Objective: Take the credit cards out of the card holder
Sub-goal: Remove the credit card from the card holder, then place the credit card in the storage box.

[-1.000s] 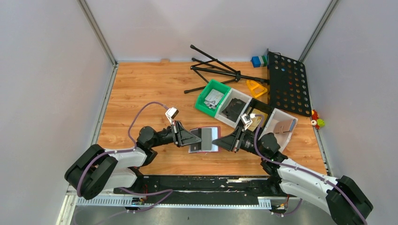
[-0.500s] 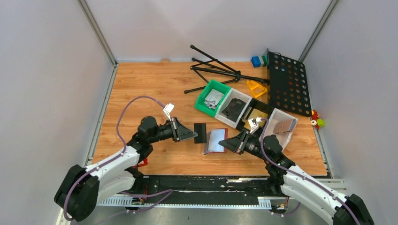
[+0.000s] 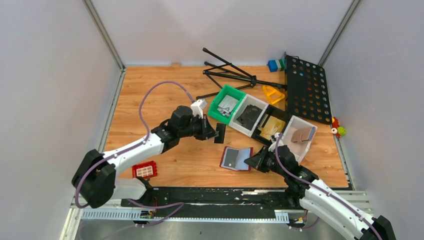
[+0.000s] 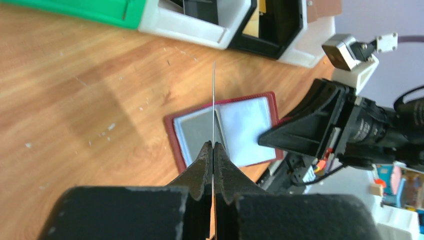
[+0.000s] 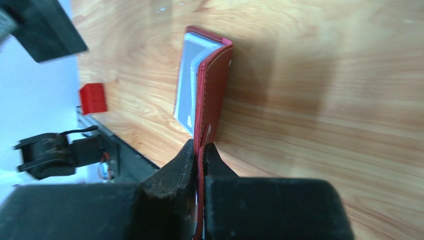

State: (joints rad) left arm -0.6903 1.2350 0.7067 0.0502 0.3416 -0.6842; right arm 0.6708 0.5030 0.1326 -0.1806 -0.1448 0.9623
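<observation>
The dark-red card holder (image 3: 236,158) is held open just above the wooden table, its pale pockets (image 4: 200,131) facing up. My right gripper (image 3: 254,161) is shut on its right-hand red edge (image 5: 212,90), low above the table. My left gripper (image 3: 215,133) is shut on one dark credit card (image 3: 220,133), held tilted above the table, up and to the left of the holder. In the left wrist view that card (image 4: 214,100) shows only as a thin line rising from the closed fingertips (image 4: 206,156). A grey card sits in the holder's left pocket.
A row of bins runs behind the holder: green (image 3: 227,104), white (image 3: 248,115), black (image 3: 272,126), white (image 3: 300,134). A folded tripod (image 3: 230,75) and a black perforated plate (image 3: 306,87) lie at the back. A red-and-white ribbed block (image 3: 145,170) sits near the left arm's base.
My left gripper has drawn the card out of the holder and carried it back toward the bins. My right gripper has moved right and lowered the holder, which it now holds open.
</observation>
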